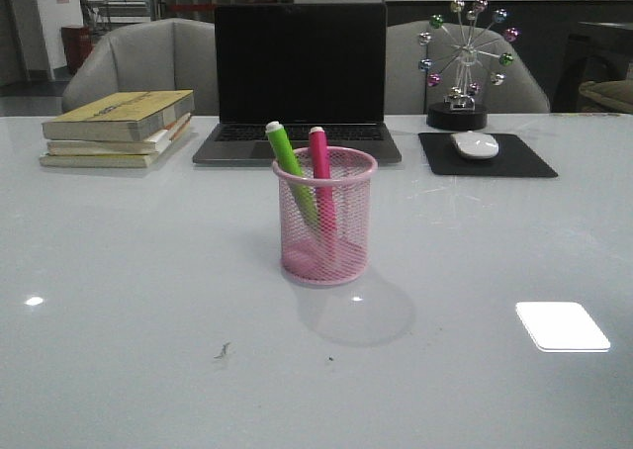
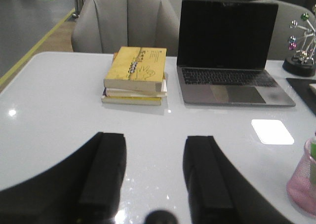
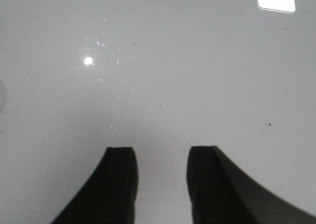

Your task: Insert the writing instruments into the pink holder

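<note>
Above the white table (image 3: 197,76), left gripper (image 2: 154,177) and right gripper (image 3: 162,182) both spread, apparently empty-fingered.

Front cam sits low at the worktop (image 1: 119,291) edge, facing fwd, pink holder (image 1: 324,217) centre frame w/ laptop (image 1: 300,78) behind it. Left wrist cam hovers over the worktop nearer the robot than the laptop, angled fwd; shares laptop, books (image 2: 136,76), holder's edge w/ front view. Right wrist cam points steeply down, close to bare worktop; no landmark shared.
</note>
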You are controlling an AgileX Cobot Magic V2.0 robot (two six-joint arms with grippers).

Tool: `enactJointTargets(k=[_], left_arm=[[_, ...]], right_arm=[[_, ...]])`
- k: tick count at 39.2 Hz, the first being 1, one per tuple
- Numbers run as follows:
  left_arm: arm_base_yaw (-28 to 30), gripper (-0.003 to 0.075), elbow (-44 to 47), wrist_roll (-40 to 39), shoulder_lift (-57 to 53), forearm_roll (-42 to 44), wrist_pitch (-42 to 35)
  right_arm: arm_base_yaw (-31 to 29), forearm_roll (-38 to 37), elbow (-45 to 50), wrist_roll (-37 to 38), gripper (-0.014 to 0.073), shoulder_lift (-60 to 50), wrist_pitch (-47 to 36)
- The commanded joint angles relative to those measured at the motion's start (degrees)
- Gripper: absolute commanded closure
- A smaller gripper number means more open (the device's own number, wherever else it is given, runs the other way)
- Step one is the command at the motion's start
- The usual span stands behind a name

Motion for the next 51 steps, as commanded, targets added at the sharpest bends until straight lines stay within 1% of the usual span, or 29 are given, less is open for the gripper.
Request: enactJointTargets(k=[1, 5, 7, 9, 14, 40, 46, 51], left_arm=[[0.11, 0.0369, -1.75, -0.07, 0.14, -0.53, -6.93], [0.11, 0.0369, -1.75, -0.07, 0.14, -0.53, -6.93], [0.11, 0.0369, -1.75, -0.07, 0.14, -0.53, -6.93], [0.11, 0.0369, -1.75, -0.07, 0.14, -0.53, -6.93], [0.11, 0.0369, -1.75, -0.07, 0.14, -0.53, -6.93], [0.11, 0.0369, -1.75, -0.07, 0.14, -0.53, -6.93], [0.11, 0.0369, -1.75, -0.07, 0.14, -0.53, -6.93], [0.11, 0.0369, -1.75, -0.07, 0.14, -0.53, -6.93]], right_arm=[[-0.49, -0.44, -1.69, -0.32, 0.0368, -0.72, -3.15], [-0.49, -0.44, -1.69, -0.32, 0.0502, -0.72, -2.73], [-0.49, -0.33, -1.69, -0.32, 0.0550, -0.72, -2.47], [-0.49, -0.33, -1.69, -0.32, 0.0533, -0.72, -2.29], [-0.49, -0.33, -1.69, -0.32, 0.0536, -0.72, -1.18], [-0.44, -0.33, -1.69, -0.32, 0.0536, -0.72, -1.12], [-0.43, -0.92, -1.69, -0.32, 0.0536, -3.56, -1.21], [-0.43, -1.31, -1.69, -0.32, 0.0536, -8.40, -1.13]])
